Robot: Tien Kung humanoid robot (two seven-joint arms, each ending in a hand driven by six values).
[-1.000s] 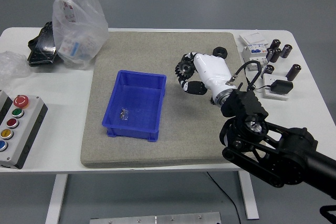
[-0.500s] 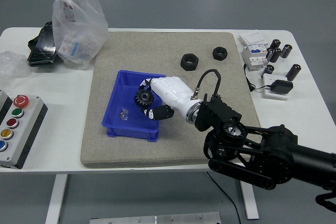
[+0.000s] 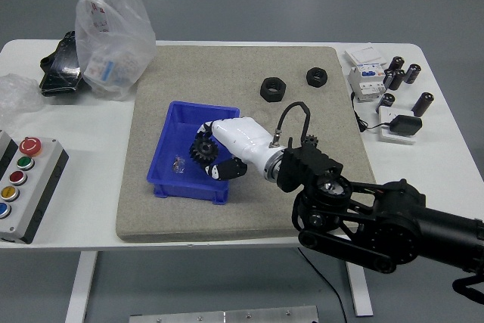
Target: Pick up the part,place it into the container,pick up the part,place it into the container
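Within the last second the right hand (image 3: 227,149) has carried the black gear (image 3: 203,152) from the far right part of the grey mat (image 3: 302,58), beside the two black hex nuts, across to the blue bin (image 3: 170,122); in the last half second it has sunk a little lower inside the bin; the fingers are clamped on the gear, which hangs just above the bin floor, toward its right wall; I judge this to be the placing step, with release the only thing left for this part; a small clear or metallic part (image 3: 178,163) already lies on the bin floor, just left of the gear, so one deposit looks done and this would be the second; the larger hex nut (image 3: 273,88) and the smaller hex nut (image 3: 317,76) lie on the mat, well apart from the bin; the left arm is not in view

Readable writing is scarce; the clear plastic bag (image 3: 113,28) at the far left holds a packet with a red mark, too blurred to read; the white breaker-like module (image 3: 366,73) on the right carries print too small to make out; the control box (image 3: 23,187) at the left edge shows red, green, yellow and blue buttons with no legible labels; the dark cylinders (image 3: 401,73) near the module show no readable marking
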